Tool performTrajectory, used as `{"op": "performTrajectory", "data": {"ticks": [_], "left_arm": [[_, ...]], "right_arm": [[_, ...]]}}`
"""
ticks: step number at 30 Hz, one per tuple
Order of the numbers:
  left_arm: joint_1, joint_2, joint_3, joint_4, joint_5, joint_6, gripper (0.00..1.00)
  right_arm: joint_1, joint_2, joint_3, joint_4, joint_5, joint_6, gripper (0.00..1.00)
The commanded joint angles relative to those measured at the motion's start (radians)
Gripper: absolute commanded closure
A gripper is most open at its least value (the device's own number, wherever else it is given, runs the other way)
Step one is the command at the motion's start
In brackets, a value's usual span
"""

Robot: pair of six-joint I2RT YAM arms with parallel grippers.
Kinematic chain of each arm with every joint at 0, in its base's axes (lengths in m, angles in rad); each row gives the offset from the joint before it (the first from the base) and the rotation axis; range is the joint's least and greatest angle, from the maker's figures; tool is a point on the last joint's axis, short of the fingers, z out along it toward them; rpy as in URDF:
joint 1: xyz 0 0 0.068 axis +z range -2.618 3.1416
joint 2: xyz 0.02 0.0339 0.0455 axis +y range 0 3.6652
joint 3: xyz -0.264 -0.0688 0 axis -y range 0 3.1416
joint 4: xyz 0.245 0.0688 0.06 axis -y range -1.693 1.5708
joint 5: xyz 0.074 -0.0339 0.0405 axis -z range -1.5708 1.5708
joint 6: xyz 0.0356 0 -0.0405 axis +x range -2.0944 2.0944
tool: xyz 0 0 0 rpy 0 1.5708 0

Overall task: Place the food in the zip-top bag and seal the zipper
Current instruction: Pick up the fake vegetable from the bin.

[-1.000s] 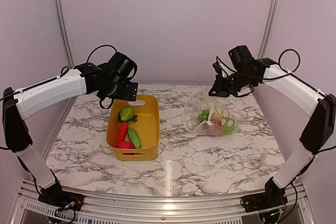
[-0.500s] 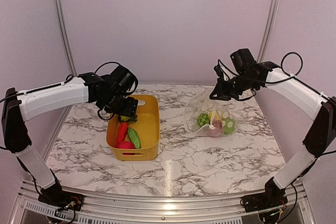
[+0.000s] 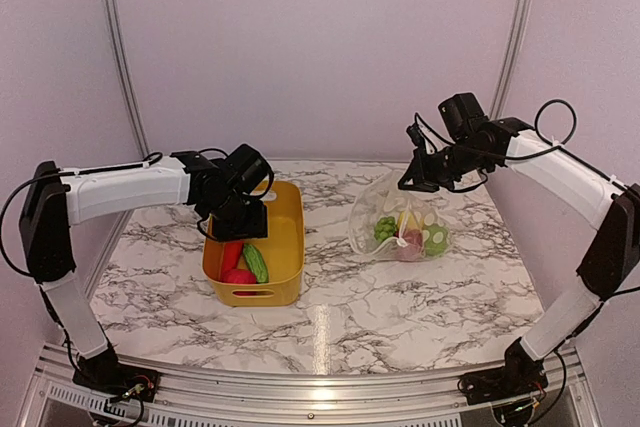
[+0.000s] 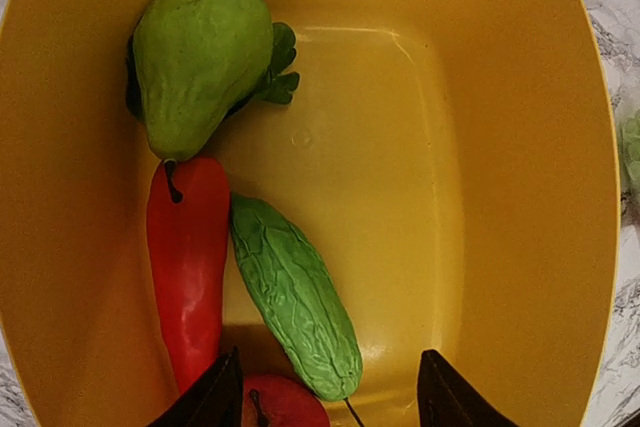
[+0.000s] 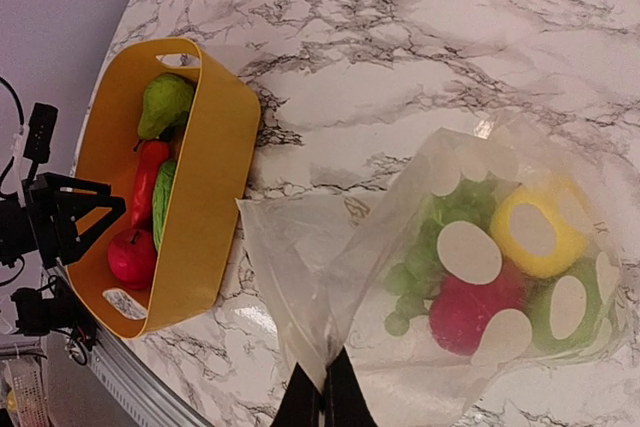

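Note:
The clear dotted zip-top bag lies right of centre and holds green grapes, a yellow lemon, a red fruit and a green apple. My right gripper is shut on the bag's mouth edge and holds it up; it also shows in the top view. My left gripper is open, at about the height of the yellow bin's rim, above a cucumber. A red pepper, a green pear and a red apple also lie in the bin.
The yellow bin stands left of the bag on the marble table. A purple back wall and metal frame posts close the far side. The table's front rail runs along the near edge.
My left gripper has moved right and down from high above the bin's far end toward the food. My right gripper has stayed shut on the bag's edge, almost still.

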Motion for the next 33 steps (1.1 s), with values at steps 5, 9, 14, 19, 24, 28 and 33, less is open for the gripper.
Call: {"op": "performTrajectory", "data": {"ticks": [5, 9, 14, 19, 24, 28, 33], "left_arm": [[-0.003, 0.078, -0.028, -0.027, 0.02, -0.185, 0.42], [-0.003, 0.109, -0.027, -0.016, 0.016, -0.247, 0.42], [-0.003, 0.147, -0.026, -0.017, -0.015, -0.318, 0.41], [-0.003, 0.177, -0.013, -0.018, -0.046, -0.329, 0.4], [-0.001, 0.222, 0.025, -0.011, -0.049, -0.322, 0.41], [0.0, 0.254, 0.053, -0.011, -0.051, -0.307, 0.41], [0.002, 0.287, 0.088, -0.01, -0.061, -0.298, 0.5]], "right_arm": [[0.01, -0.023, 0.02, 0.012, -0.016, 0.002, 1.0], [0.011, -0.033, 0.012, 0.011, -0.014, 0.001, 1.0], [0.011, -0.051, -0.009, 0.013, -0.013, 0.003, 1.0], [0.011, -0.072, -0.035, 0.019, -0.009, 0.008, 1.0], [0.011, -0.093, -0.06, 0.02, -0.008, 0.011, 1.0], [0.011, -0.102, -0.06, 0.018, -0.006, 0.012, 1.0], [0.011, -0.112, -0.063, 0.015, -0.006, 0.02, 1.0]]}}
